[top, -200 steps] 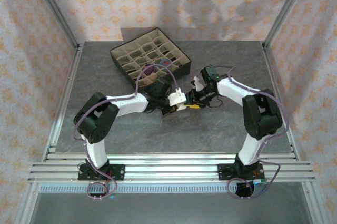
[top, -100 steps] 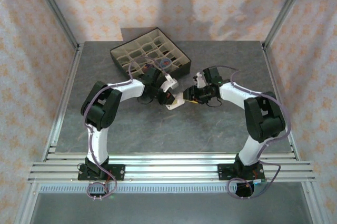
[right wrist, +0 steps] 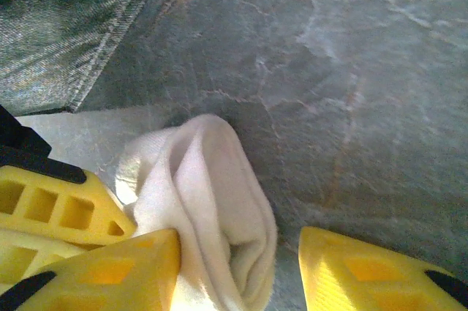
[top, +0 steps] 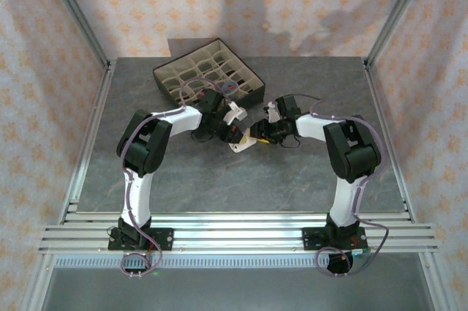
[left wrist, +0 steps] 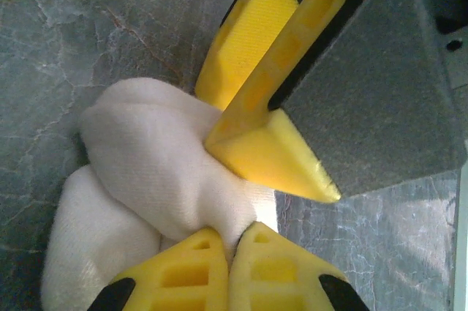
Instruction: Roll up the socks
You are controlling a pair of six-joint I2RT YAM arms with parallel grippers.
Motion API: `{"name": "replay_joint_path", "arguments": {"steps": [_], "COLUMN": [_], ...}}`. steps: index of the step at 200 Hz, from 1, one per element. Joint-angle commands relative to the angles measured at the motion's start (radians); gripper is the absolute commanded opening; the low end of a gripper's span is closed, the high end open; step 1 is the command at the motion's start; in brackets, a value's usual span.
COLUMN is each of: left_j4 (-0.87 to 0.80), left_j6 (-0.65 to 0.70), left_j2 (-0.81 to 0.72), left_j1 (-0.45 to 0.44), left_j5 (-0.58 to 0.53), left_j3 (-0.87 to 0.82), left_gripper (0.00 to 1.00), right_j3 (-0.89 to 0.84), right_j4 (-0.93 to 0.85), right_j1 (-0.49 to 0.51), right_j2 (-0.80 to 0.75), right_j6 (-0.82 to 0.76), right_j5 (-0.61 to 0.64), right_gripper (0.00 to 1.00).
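One of the socks, a white one (left wrist: 139,157), lies bunched on the grey table between both grippers. My left gripper (left wrist: 232,241) is shut, pinching a fold of the white sock. It sits just left of the sock (top: 245,143) in the top view, with the left gripper (top: 232,131) facing the right gripper (top: 261,134). My right gripper (right wrist: 238,241) is open and straddles the sock (right wrist: 212,194). Its left finger (right wrist: 117,271) touches the fabric, and its right finger (right wrist: 365,271) stands apart from it.
The dark box (top: 208,77) of beige grid compartments stands just behind the grippers; its fabric wall (right wrist: 66,25) is close by. Metal frame posts and patterned curtains border the table (top: 219,186); bare room lies in front of the grippers.
Both grippers have drawn closer together and shifted back toward the box. The left arm has folded up, its gripper still shut on the white sock.
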Motion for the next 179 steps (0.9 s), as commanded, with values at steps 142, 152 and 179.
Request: {"name": "replay_joint_path", "arguments": {"steps": [142, 152, 179], "left_j4": [0.245, 0.302, 0.421], "left_j6": [0.17, 0.188, 0.254], "left_j2": [-0.368, -0.411, -0.51], "left_j1": [-0.14, -0.141, -0.17], "left_j5": [-0.336, -0.349, -0.476], "left_j3": [-0.349, -0.394, -0.499], "left_gripper": [0.3, 0.31, 0.34], "right_j3": [0.062, 0.061, 0.065], "right_j4": [-0.453, -0.458, -0.476], "right_j1": [0.081, 0.08, 0.08], "right_j2": [-0.027, -0.031, -0.034], "right_j6": [-0.157, -0.152, -0.152], "right_j5": [0.183, 0.184, 0.184], "right_gripper": [0.0, 0.0, 0.0]}}
